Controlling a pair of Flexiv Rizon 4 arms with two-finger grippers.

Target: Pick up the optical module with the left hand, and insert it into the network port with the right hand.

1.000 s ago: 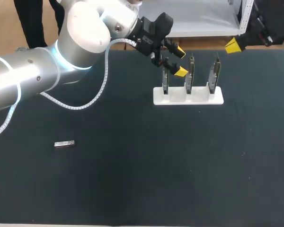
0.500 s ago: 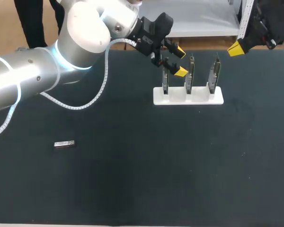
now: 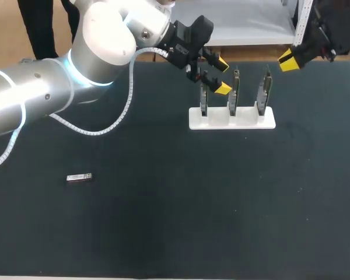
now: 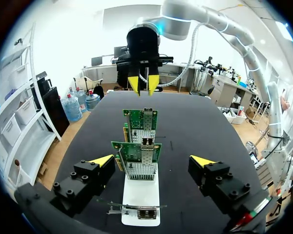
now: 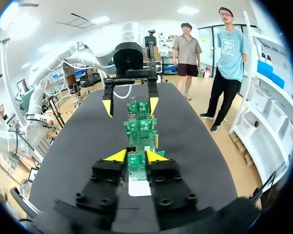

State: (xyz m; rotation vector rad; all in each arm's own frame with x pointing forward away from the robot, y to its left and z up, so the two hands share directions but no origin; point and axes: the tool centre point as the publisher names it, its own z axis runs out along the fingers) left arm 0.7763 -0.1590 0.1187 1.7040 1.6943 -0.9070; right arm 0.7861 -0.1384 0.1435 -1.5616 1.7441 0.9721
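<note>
The optical module (image 3: 79,177), a small silver bar, lies flat on the black table at the front left, far from both grippers. A white stand (image 3: 232,119) holds three upright green network cards (image 3: 234,92). My left gripper (image 3: 221,76) hangs open over the stand's left end, its yellow tips wide either side of the nearest card (image 4: 138,158). My right gripper (image 3: 288,57) hovers beyond the stand's right end, open by a narrow gap and holding nothing. From its wrist, the cards (image 5: 142,128) line up ahead of its tips (image 5: 136,156). The module is out of both wrist views.
My left arm (image 3: 58,87) crosses the table's back left, with a white coiled cable (image 3: 105,125) hanging under it. The table's back edge (image 3: 251,58) runs just behind the stand.
My right gripper has shifted slightly at the back right, and its fingers have parted a little. The left arm, stand and module have not moved.
</note>
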